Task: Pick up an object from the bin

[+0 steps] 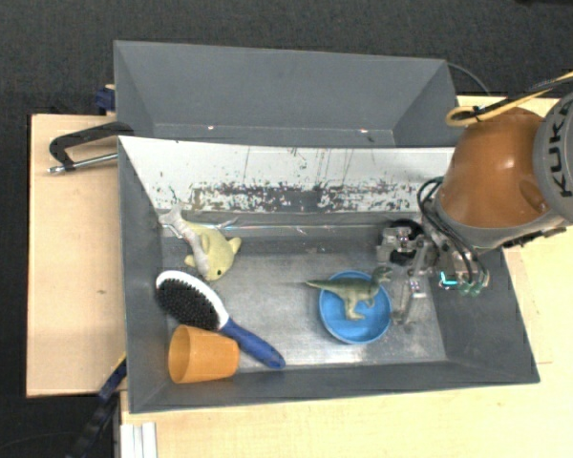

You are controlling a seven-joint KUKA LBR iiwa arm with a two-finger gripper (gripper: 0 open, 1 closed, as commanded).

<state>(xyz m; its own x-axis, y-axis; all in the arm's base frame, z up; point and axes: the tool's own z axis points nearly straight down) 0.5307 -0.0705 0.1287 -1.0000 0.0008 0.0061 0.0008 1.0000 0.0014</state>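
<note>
Closest to the camera, an orange cup (202,354) is seen lying on its side in the front left corner of the grey bin (315,382). Just behind it, a black hairbrush (196,305) with a blue handle is laid at a slant, and a pale yellow soft toy (211,253) is placed further back, near the rear wall.

Toward the view's right, a round blue dish (355,324) is set on the bin floor, and a small green dinosaur (349,292) is laid on its side on it. The dinosaur's long axis is laid roughly across the view, with its thin tail pointed to the view's left.

The gripper (404,303) is lowered into the bin at the dish's right edge, beneath the arm's orange cover (492,175). Whether it is open or closed cannot be told, and nothing is seen to be held.

The dish and dinosaur are thus placed just to the view's left of the gripper, while the other three things are kept well apart from it. A short shift leftward is judged to be what a grasp of the dinosaur would need.
</note>
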